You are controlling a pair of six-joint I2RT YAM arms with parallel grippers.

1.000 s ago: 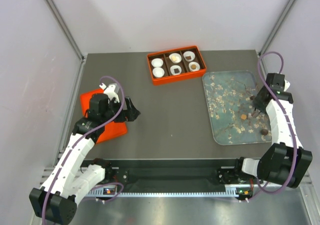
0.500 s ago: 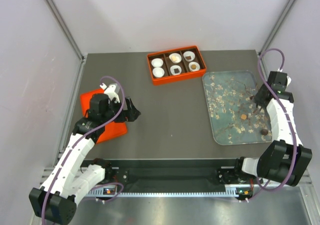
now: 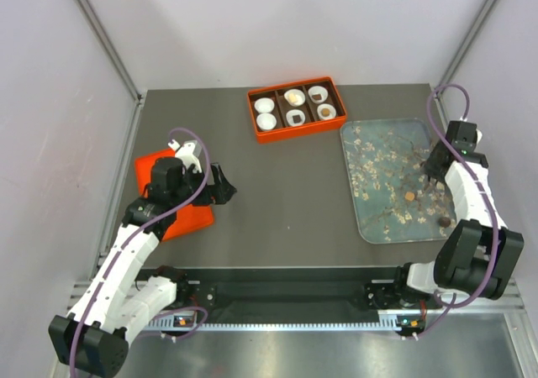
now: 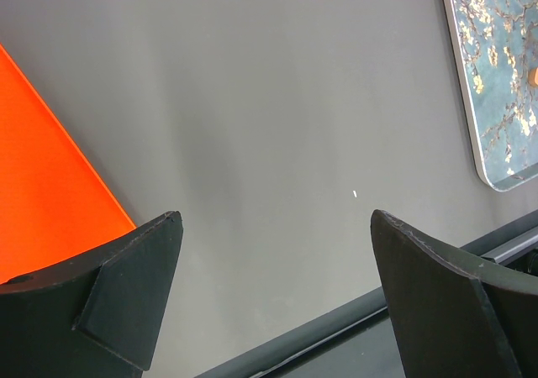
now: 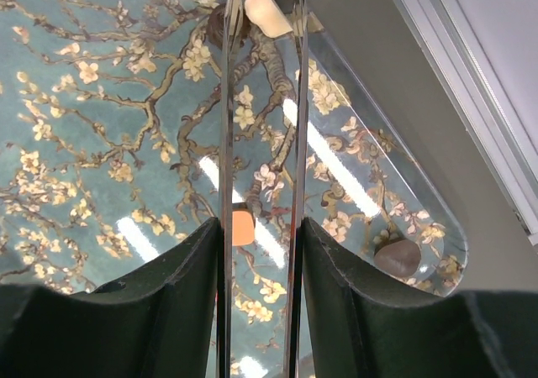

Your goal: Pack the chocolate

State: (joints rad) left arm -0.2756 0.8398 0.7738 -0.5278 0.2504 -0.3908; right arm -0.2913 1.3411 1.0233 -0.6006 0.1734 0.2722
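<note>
1. Our right gripper (image 5: 265, 0) straddles a pale chocolate (image 5: 269, 15) on the tray (image 5: 101, 143); pinched or not, we cannot tell.
2. We'd descend, squeeze gently, then lift straight.
3. Our left gripper (image 4: 273, 252) gapes, empty.

The white, black-jointed left arm (image 3: 126, 256) is stretching from its near base toward the middle of the table with its black two-finger left gripper (image 4: 273, 218) gaping wide, while the white right arm (image 3: 472, 203) is angling its thin-bladed right gripper (image 5: 265, 0) downward, blades narrowly apart.

Top cam overhead; wrist cams close — all share tray (image 3: 370, 220).
</note>
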